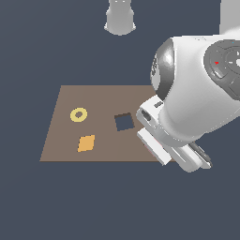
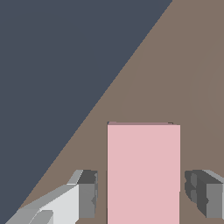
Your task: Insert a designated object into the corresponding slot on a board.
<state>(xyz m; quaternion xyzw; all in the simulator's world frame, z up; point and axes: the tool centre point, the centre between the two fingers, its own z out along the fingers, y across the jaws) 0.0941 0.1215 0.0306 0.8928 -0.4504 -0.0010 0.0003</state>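
1. Between the two grey fingers (image 2: 87, 192) of the gripper (image 2: 142, 192) — pink block (image 2: 143, 175), standing on the board with a sliver of brown showing on each side; jaws spread wider than the block, not seen touching it, nothing held
2. Placement reads as a straddle ahead of a pinch, judged from the even gaps
3. Board (image 1: 101, 150) — flat, brown; its edge runs close by the block in the wrist view, so the block lies near the board's margin
4. Dark square hole (image 1: 124, 122) — open and empty, apart from the arm; the only hole visible, so whether it is the target slot cannot be told
5. Yellow ring (image 1: 78, 115), orange diamond (image 1: 86, 143) — toward the exterior view's left, uninvolved
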